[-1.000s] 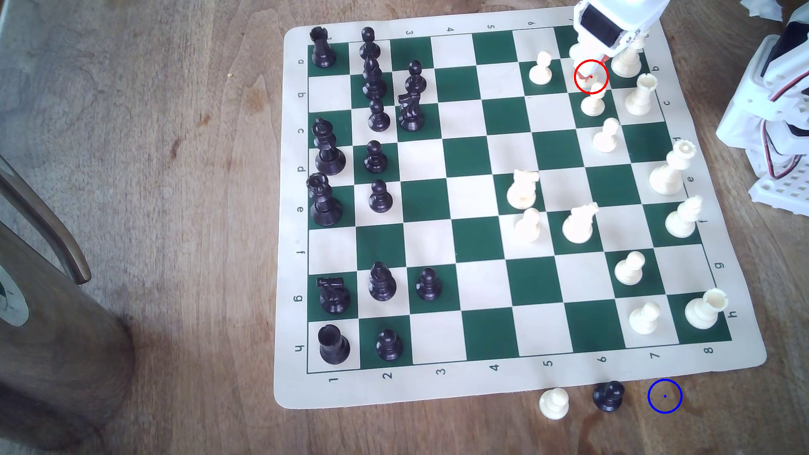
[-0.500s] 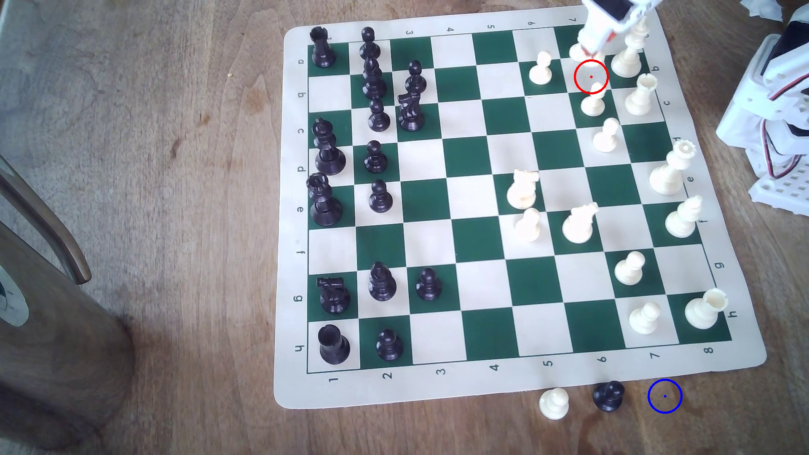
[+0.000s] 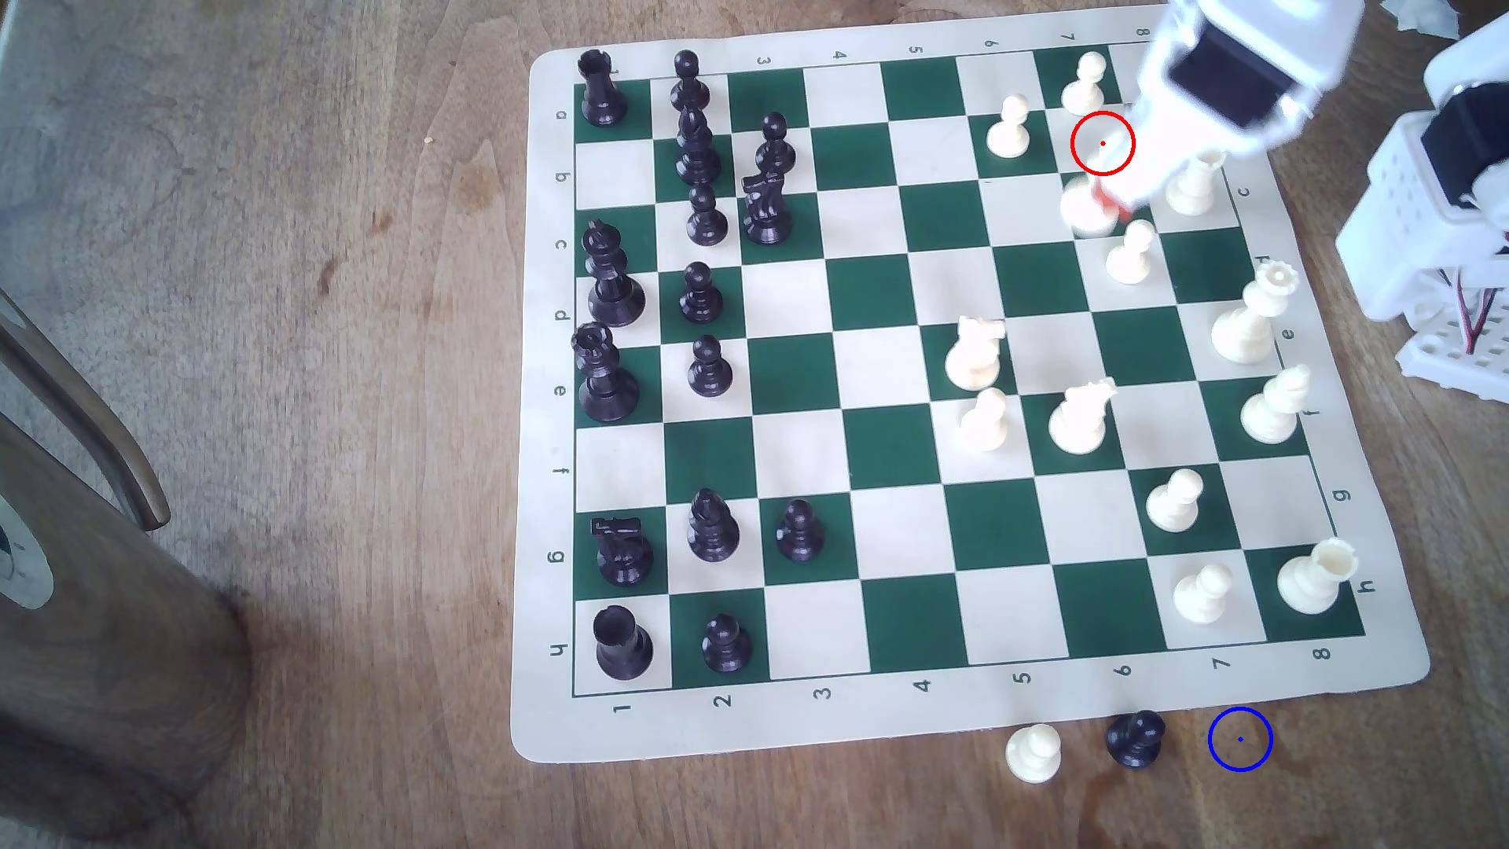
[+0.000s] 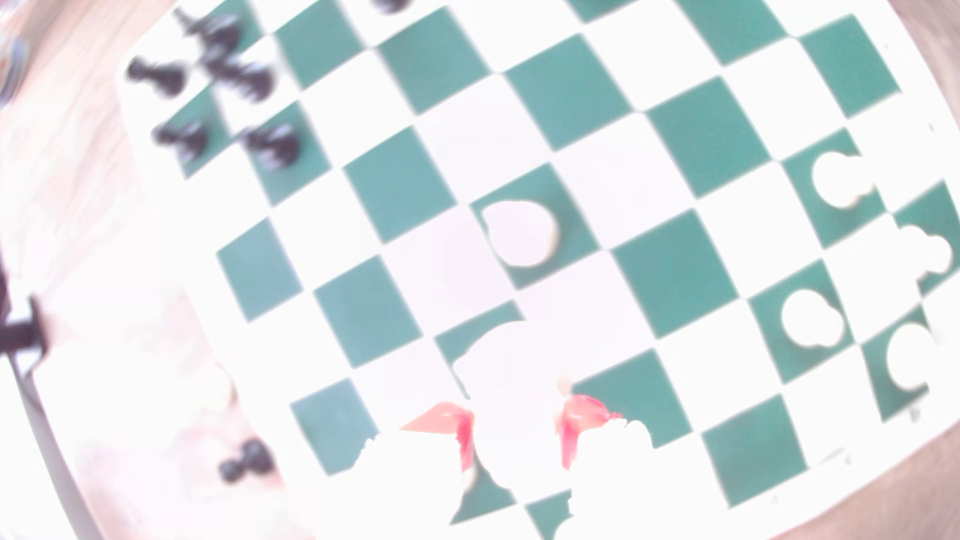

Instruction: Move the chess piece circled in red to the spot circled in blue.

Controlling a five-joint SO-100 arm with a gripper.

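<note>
my gripper (image 3: 1104,202) pinches the bishop (image 3: 1082,208) between its red tips, above the board (image 3: 898,718). the blue ring (image 3: 1240,740) lies well apart, off the board's near edge.

Likely a home or hobby room: brown wood-grain desk (image 3: 327,408) carrying a rolled-out green-and-cream vinyl chessboard mat (image 3: 825,710), metal canister with a curved handle at the exterior view's left, white 3D-printed perforated robot base (image 3: 1462,351) alongside.

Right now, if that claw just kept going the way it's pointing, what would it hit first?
Probably the cream pawn just beyond the gripper, which is shut on the cream bishop. Depth is unclear; it might pass above.
</note>
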